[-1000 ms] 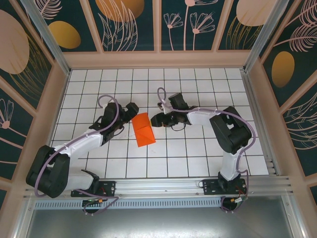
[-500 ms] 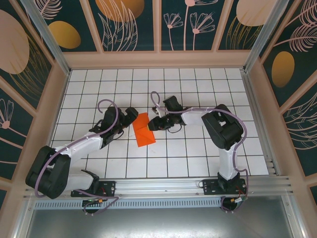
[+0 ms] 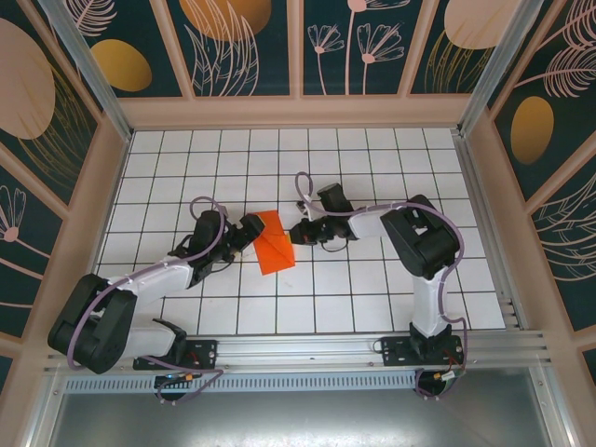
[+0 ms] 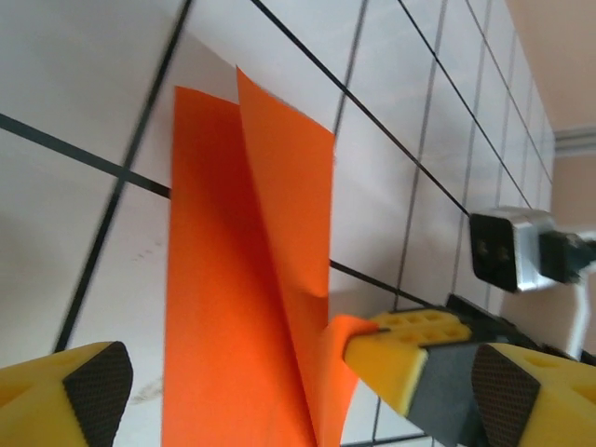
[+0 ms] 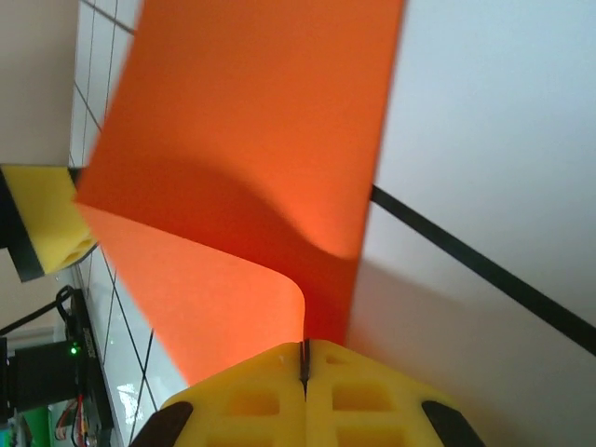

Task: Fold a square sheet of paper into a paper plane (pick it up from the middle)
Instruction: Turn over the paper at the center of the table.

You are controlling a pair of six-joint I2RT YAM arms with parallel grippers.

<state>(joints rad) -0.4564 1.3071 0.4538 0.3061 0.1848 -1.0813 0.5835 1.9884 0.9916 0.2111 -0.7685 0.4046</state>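
The plain orange sheet of paper (image 3: 271,247), partly folded, lies on the white gridded table (image 3: 372,289) between the two arms. The right gripper (image 5: 303,352) pinches the sheet's right edge, its fingers pressed together. The left gripper (image 3: 250,229) stands spread wide at the left edge.

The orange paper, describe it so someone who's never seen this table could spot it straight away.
On the white gridded table, look near the middle. The orange-red sheet of paper lies there, partly folded, between the open left gripper and the shut right gripper, which pinches one edge. Nothing else on it is orange.
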